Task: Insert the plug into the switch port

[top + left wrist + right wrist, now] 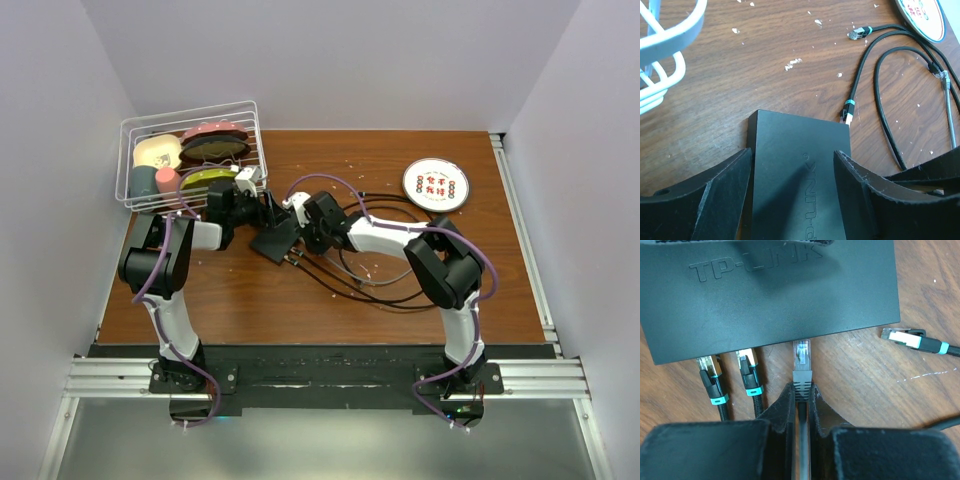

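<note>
The switch, a flat matte-black box (275, 241) marked TP-LINK, lies mid-table. My left gripper (262, 214) is open across the box's short width (799, 165), one finger by the back long side, the other over the box's top. In the right wrist view the box (770, 295) shows its long port edge with two teal-banded plugs (707, 371) (747, 365) in it. My right gripper (801, 390) is shut on the boot of a grey cable's clear plug (801, 352). The plug points straight at the port edge, its tip just at the edge. The port itself is hidden under the rim.
A loose teal-banded plug (902, 337) lies by the box's corner, also in the left wrist view (846, 114). Black cables (370, 280) loop across the table. A white disc with red marks (436, 184) sits far right. A white wire basket (190, 155) stands far left.
</note>
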Robot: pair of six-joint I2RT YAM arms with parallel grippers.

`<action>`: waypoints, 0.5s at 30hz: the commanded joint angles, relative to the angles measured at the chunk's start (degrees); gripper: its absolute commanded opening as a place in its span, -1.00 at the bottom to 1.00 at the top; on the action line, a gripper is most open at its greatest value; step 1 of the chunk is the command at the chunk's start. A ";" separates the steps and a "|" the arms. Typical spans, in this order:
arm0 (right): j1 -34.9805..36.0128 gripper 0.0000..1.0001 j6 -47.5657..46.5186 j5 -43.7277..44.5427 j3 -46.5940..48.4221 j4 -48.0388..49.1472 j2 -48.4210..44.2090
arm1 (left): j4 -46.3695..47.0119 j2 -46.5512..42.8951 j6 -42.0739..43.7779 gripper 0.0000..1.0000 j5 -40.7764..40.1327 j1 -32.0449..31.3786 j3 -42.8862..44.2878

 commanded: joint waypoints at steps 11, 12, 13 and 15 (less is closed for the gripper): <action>2.35 -1.00 -0.35 -0.50 -0.42 0.03 -0.82 | -9.35 0.59 -3.70 0.40 -1.19 1.70 -1.64; 2.44 -1.00 -0.44 -0.68 -0.59 0.29 -0.91 | -9.52 0.59 -3.70 0.40 -1.28 1.70 -1.64; 2.70 -1.00 -0.78 -0.94 -0.68 0.29 -1.09 | -9.52 0.68 -3.70 0.40 -1.45 1.70 -1.64; 2.97 -1.00 -1.05 -0.86 -1.03 0.64 -1.44 | -9.70 0.85 -3.70 0.39 -1.37 1.70 -1.55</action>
